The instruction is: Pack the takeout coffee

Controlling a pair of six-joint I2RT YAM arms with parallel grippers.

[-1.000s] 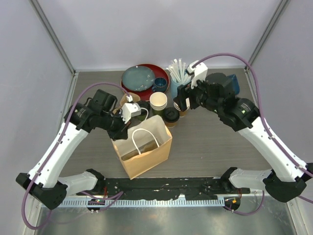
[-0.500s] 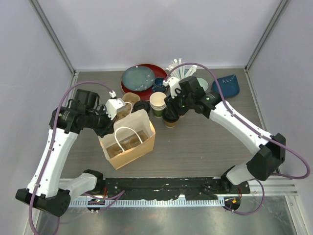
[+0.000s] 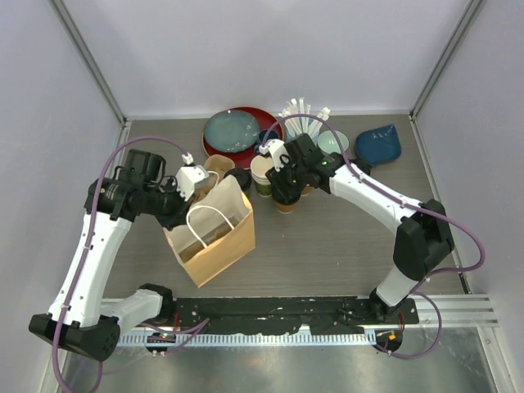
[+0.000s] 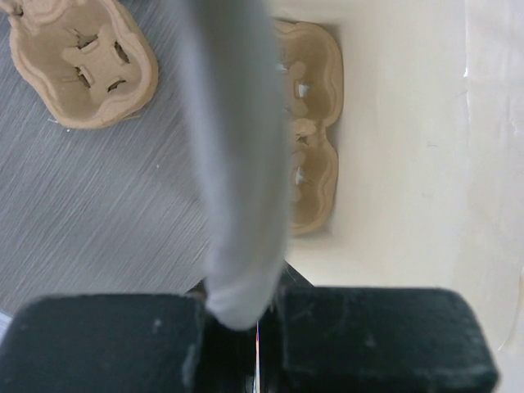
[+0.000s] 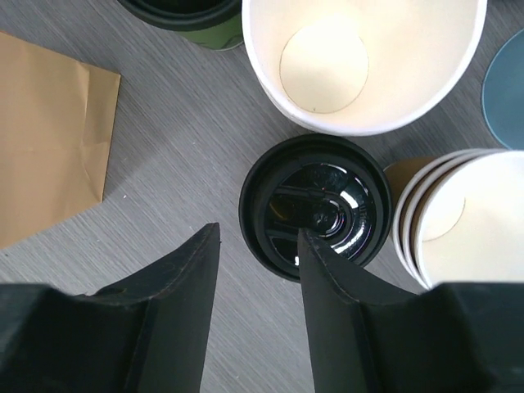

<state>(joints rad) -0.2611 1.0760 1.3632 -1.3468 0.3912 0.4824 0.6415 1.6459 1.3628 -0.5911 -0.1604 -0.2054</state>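
Observation:
The brown-sided cup [image 3: 286, 205] with a black lid [image 5: 315, 205] stands right of the paper bag [image 3: 211, 237]. My right gripper [image 5: 258, 233] is open and hovers over it. One finger is above the lid's middle, the other over bare table; in the top view the gripper [image 3: 282, 187] hides most of the cup. The green-sided cup [image 3: 239, 177] with its black lid [image 5: 184, 12] stands behind the bag. My left gripper [image 4: 241, 315] is shut on the bag's top edge [image 3: 182, 206]. A cardboard cup carrier [image 4: 309, 131] lies inside the bag.
A lidless cream cup [image 5: 360, 57] and a cup stack [image 5: 467, 221] crowd the brown cup. A second carrier [image 4: 82, 70] lies beside the bag. A red tray [image 3: 270, 129] with a plate, a blue cup of straws [image 3: 300, 123] and a blue dish [image 3: 378, 141] stand behind.
My left gripper pulled the bag to the left, and the bag now leans. My right gripper swung left from the straws and came down over the brown cup's lid.

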